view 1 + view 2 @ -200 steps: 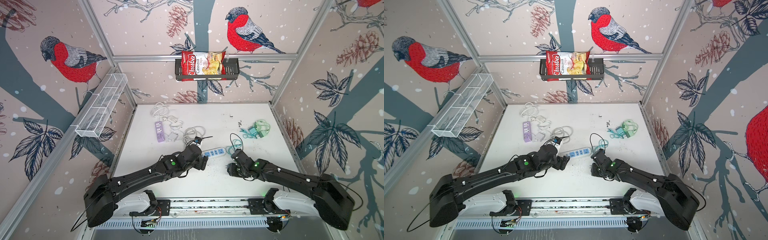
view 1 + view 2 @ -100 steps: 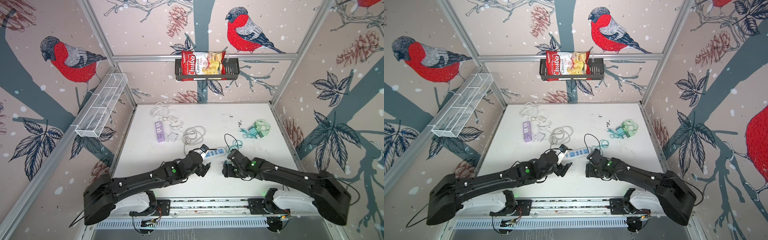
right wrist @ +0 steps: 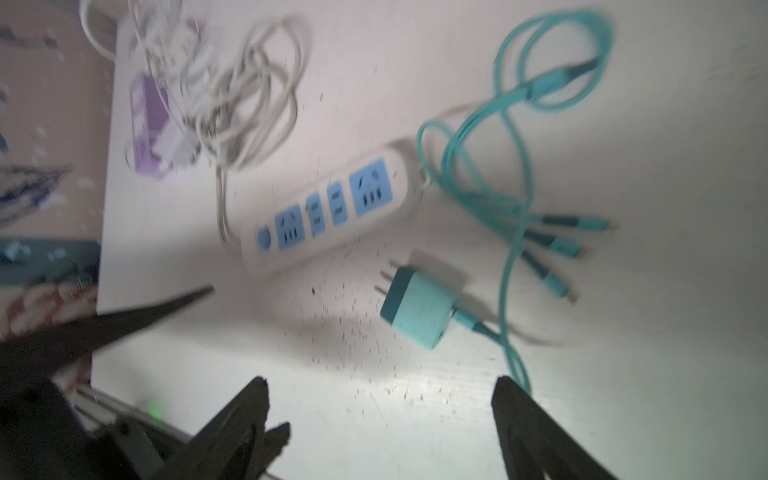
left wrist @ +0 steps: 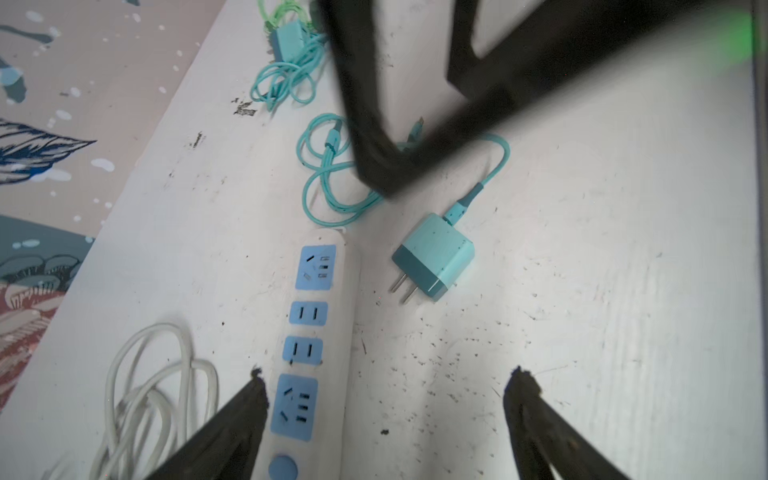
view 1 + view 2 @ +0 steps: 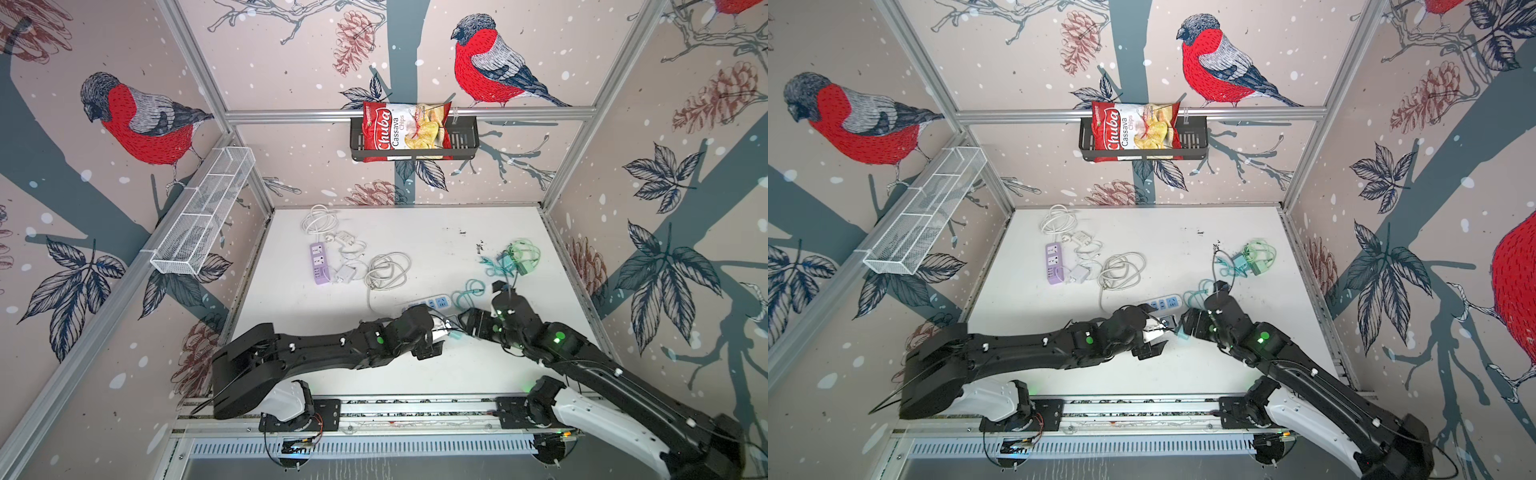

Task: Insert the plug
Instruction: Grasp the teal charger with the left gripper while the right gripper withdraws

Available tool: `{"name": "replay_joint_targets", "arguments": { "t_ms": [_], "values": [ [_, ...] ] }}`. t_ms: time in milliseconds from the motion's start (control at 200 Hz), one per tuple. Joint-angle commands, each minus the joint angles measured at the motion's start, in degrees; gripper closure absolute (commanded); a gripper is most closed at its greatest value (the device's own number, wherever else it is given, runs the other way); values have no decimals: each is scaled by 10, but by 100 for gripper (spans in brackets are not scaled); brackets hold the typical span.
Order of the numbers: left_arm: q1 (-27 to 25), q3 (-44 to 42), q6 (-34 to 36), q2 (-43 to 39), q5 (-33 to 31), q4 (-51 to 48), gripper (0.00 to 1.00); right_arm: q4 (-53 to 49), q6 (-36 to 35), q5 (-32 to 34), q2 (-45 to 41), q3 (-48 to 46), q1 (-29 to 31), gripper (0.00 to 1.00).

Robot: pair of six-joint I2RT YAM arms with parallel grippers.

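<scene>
In both top views your two grippers meet low in the middle of the frame, over the front part of the white table. The left gripper comes in from the left and the right gripper from the right, their tips close together. The plug, a teal block with two flat prongs, lies on its side on the table, free of both grippers. In a top view the plug shows only as a sliver of teal between the gripper heads. Your left wrist camera shows the left jaws spread wide with nothing between them, and one finger by the switch end of the power strip; you cannot tell whether it touches. Your right wrist camera shows the right jaws just as wide and empty, with the plug lying ahead of them, not gripped. The power strip, white with blue sockets, lies just beside the plug but apart from it. The prongs are turned toward the strip and are not yet in a socket. The plug's teal cable loops away and ends in three small connectors. Higher and to the left in both top views lie a purple strip and a coiled white cable. Further right lies a green charger bundle.
</scene>
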Motion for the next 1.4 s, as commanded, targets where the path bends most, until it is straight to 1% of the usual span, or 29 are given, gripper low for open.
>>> {"name": "replay_joint_targets", "arguments": {
  "t_ms": [0, 85, 225, 360, 450, 570, 625, 765, 835, 940, 1076, 1181, 1396],
  "values": [
    [-1, 44, 102, 42, 10, -31, 13, -16, -49, -1, -19, 22, -88, 14],
    [-1, 80, 134, 70, 29, -69, 14, -8, -81, -43, -18, 32, -164, 12],
    [5, 100, 180, 99, 51, -70, 14, 20, -129, -127, 11, 41, -271, 12],
    [22, 150, 206, 143, 81, -123, 16, 30, -166, -182, 33, 55, -346, 12],
    [36, 169, 216, 154, 113, -143, 16, 38, -176, -209, 38, 55, -374, 12],
    [48, 193, 223, 167, 155, -159, 16, 47, -188, -229, 50, 49, -389, 12],
    [49, 211, 227, 186, 163, -177, 17, 48, -193, -232, 56, 49, -395, 12],
    [49, 289, 233, 247, 190, -271, 19, 50, -205, -244, 65, 52, -407, 12],
    [49, 315, 237, 268, 200, -299, 20, 48, -210, -247, 65, 53, -412, 12],
    [51, 321, 246, 283, 196, -301, 20, 50, -211, -249, 64, 51, -415, 11],
    [64, 339, 249, 297, 213, -318, 21, 53, -211, -252, 64, 50, -416, 11],
    [68, 340, 255, 302, 207, -310, 21, 53, -211, -255, 63, 49, -416, 11],
    [75, 350, 262, 317, 219, -309, 21, 54, -211, -253, 62, 47, -416, 11]
  ]
}}
